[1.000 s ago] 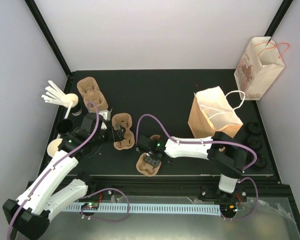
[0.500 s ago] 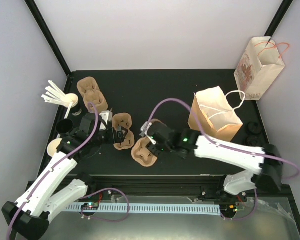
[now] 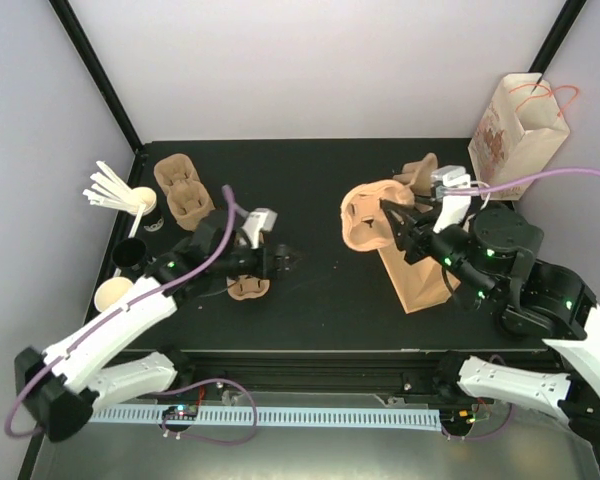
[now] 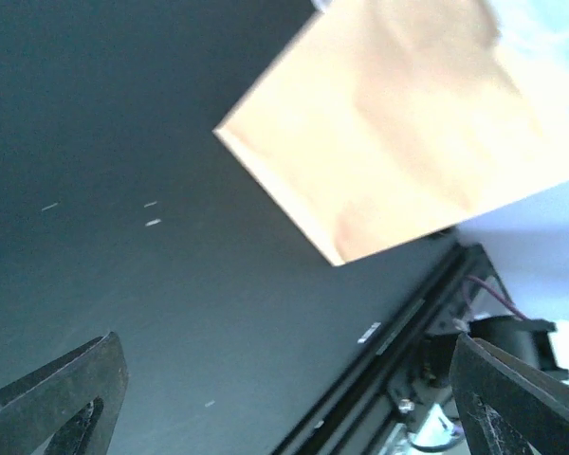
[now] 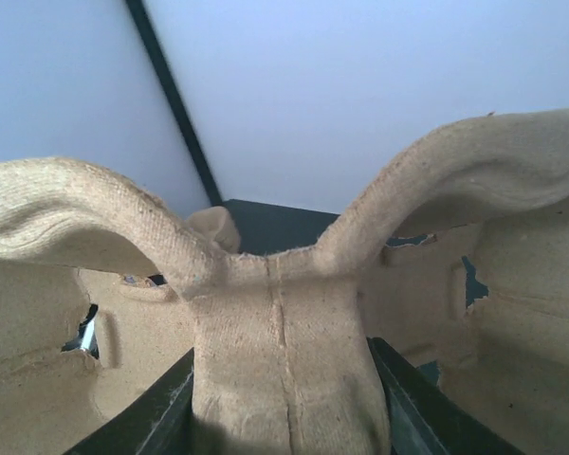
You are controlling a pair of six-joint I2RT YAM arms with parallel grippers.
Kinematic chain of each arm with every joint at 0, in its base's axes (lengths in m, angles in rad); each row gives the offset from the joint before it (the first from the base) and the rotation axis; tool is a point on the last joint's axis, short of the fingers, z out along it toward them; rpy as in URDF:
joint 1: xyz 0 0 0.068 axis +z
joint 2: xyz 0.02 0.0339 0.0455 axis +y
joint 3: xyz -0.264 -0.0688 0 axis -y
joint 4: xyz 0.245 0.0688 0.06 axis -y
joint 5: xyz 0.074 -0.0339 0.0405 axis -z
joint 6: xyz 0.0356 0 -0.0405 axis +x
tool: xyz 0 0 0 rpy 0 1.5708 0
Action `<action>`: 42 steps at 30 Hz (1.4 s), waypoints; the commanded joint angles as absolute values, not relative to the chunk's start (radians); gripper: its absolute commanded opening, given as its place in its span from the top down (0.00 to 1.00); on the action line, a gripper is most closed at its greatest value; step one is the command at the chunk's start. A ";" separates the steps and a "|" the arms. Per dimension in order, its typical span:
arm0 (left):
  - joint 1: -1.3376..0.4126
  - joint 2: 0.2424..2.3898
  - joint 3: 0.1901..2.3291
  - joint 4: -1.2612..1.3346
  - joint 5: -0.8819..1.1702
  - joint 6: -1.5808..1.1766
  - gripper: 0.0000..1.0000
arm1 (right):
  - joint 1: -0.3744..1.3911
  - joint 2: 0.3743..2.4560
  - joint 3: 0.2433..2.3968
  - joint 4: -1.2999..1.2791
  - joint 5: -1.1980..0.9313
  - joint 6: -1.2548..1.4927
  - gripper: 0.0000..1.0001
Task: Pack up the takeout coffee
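Observation:
A small cream paper cup (image 3: 111,293), the takeout coffee, stands at the table's left edge, far from both grippers. My right gripper (image 5: 284,379) is shut on the middle ridge of a brown pulp cup carrier (image 3: 368,215), with dark fingers (image 5: 422,408) pressed on both sides of the ridge. The carrier hangs in the air by the top of the brown paper bag (image 3: 415,275). My left gripper (image 3: 282,262) is open over the table's centre with nothing in it. Its fingertips (image 4: 62,398) frame bare black tabletop, and the brown paper bag (image 4: 408,123) lies ahead.
Two more pulp carriers lie on the left, one (image 3: 185,190) at the back, one (image 3: 248,287) under my left arm. A black cup (image 3: 130,252) and a white cup with stirrers (image 3: 140,198) stand at the left edge. A patterned bag (image 3: 515,135) stands back right.
My right arm lifted the carrier from the table's front centre up and right to the brown bag. My left gripper swung right, off the carrier toward the table's centre.

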State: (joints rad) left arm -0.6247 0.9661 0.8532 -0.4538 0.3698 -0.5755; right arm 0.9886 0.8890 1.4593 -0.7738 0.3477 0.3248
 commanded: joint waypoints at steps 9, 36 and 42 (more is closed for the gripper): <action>-0.959 1.458 1.412 -0.297 0.197 -0.264 0.17 | 0.980 0.573 1.297 -0.657 0.617 0.442 0.60; -1.101 2.123 2.279 -0.689 0.041 -0.012 0.82 | 0.980 0.378 1.211 -0.442 0.592 0.332 0.57; -1.101 2.003 2.232 -0.741 -0.042 -0.055 0.98 | 0.980 0.383 1.204 -0.447 0.587 0.328 0.57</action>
State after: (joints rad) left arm -1.0996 2.1246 2.2253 -0.6880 0.0341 -0.0227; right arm 0.9848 0.3874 1.2057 -0.4698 0.5888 0.3408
